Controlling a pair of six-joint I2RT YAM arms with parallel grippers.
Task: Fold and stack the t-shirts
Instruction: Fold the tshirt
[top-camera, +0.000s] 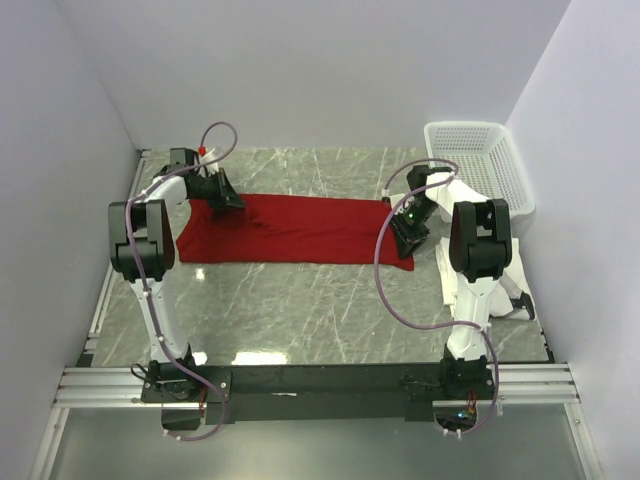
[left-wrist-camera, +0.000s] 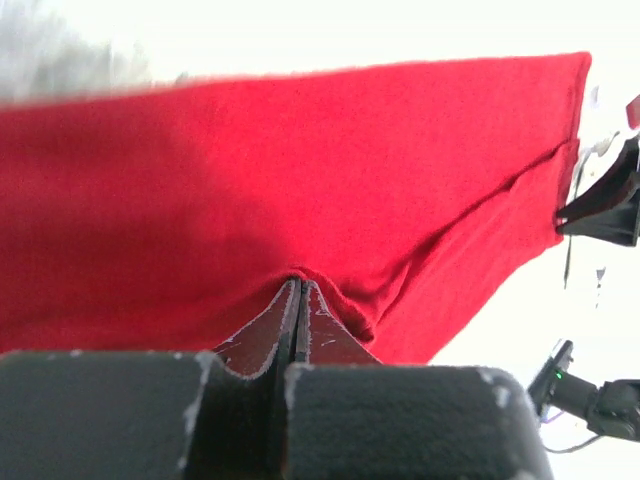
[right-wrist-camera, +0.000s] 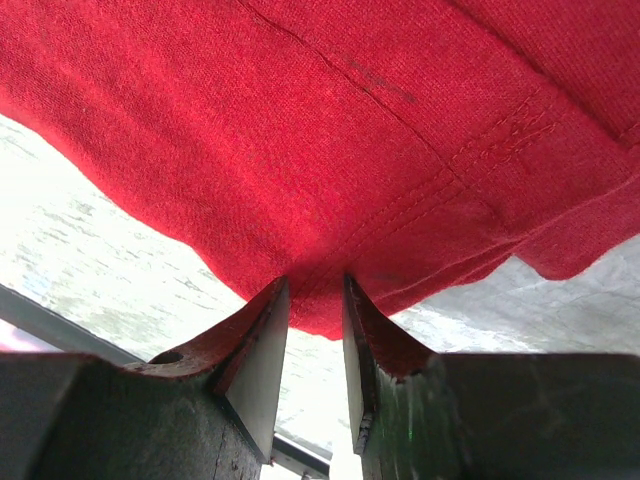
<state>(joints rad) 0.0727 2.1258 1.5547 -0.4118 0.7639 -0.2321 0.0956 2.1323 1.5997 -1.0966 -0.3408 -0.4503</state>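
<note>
Seen from above, the red t-shirt (top-camera: 300, 230) lies drawn out in a long band across the far half of the marble counter (top-camera: 300, 310), running from near the left edge towards the right edge, well clear of the near edge. The left gripper (top-camera: 225, 198) sits on the shirt's far left end and the right gripper (top-camera: 408, 240) on its near right end, so the cloth spans the two. A white mesh basket (top-camera: 470, 128) stands in the far right corner, apart from the shirt. In the left wrist view, the left gripper (left-wrist-camera: 298, 285) has its jaws pressed together with no gap, and a pinch of the red t-shirt (left-wrist-camera: 300, 160) is puckered at their tips, the rest of the cloth stretching away above them. In the right wrist view, the right gripper (right-wrist-camera: 315, 290) has its jaws narrow, with a slim gap between them. The stitched hem of the red t-shirt (right-wrist-camera: 350, 120) lies flat between the tips, and the pale counter (right-wrist-camera: 100, 250) shows below the hanging edge.
</note>
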